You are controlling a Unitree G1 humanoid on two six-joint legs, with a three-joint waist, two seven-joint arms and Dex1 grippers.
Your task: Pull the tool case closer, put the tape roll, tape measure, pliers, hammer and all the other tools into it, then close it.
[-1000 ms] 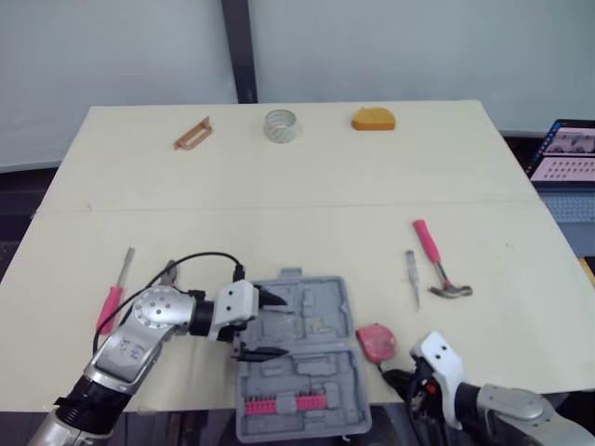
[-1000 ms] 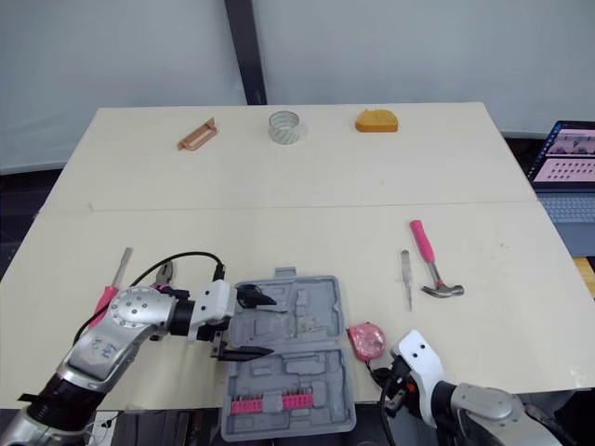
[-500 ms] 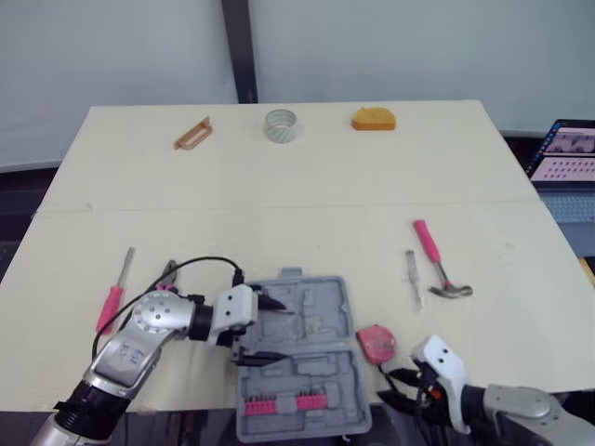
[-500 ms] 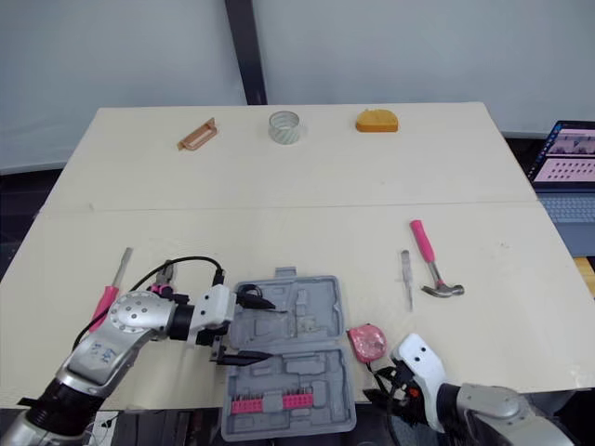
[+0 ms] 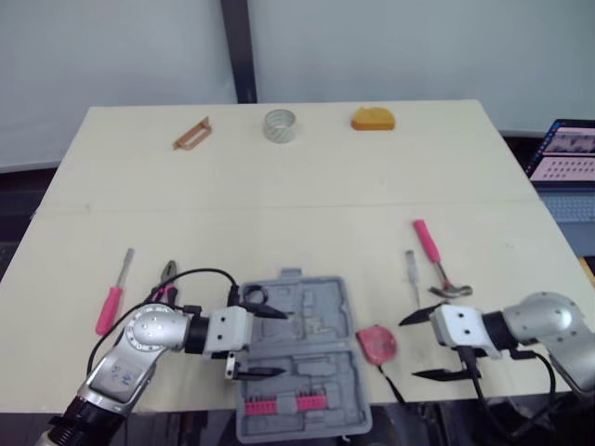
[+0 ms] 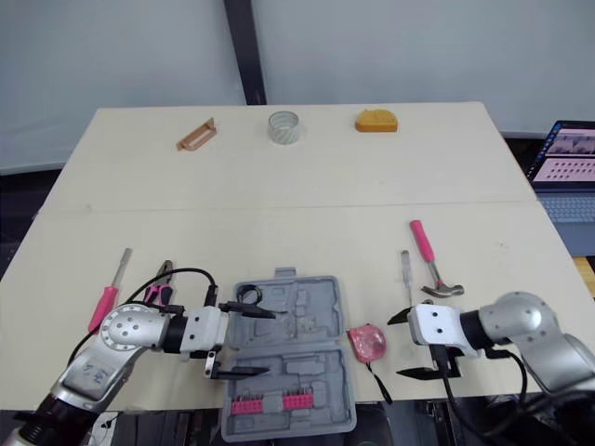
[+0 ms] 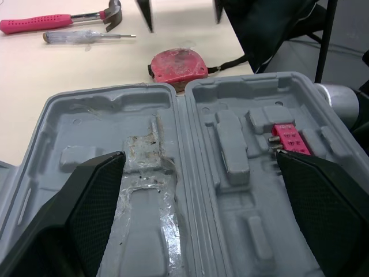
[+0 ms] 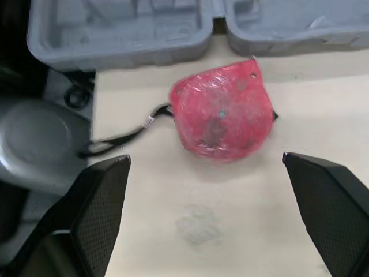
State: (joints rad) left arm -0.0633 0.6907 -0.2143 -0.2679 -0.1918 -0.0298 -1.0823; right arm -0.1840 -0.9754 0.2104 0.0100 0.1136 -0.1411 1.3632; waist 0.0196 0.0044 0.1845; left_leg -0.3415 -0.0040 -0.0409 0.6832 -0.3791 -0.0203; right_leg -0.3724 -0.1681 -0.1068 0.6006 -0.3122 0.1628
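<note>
The case [image 5: 307,290] lies open at the near table edge, with my left gripper [image 5: 280,343] spread wide and empty at its left rim. My right gripper [image 5: 408,349], also open and empty, faces the tape measure [image 5: 376,343] lying just right of the case. I judge loading is starting: next I advance, pinch the measure and lift it in.

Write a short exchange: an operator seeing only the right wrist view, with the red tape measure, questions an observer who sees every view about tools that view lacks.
Operator: Where is the hammer?
Observer: The hammer lies on the table just beyond the right tool, with its head toward the robot.
Operator: And the tape roll?
Observer: The tape roll sits in the far left corner of the open tool case.
</note>
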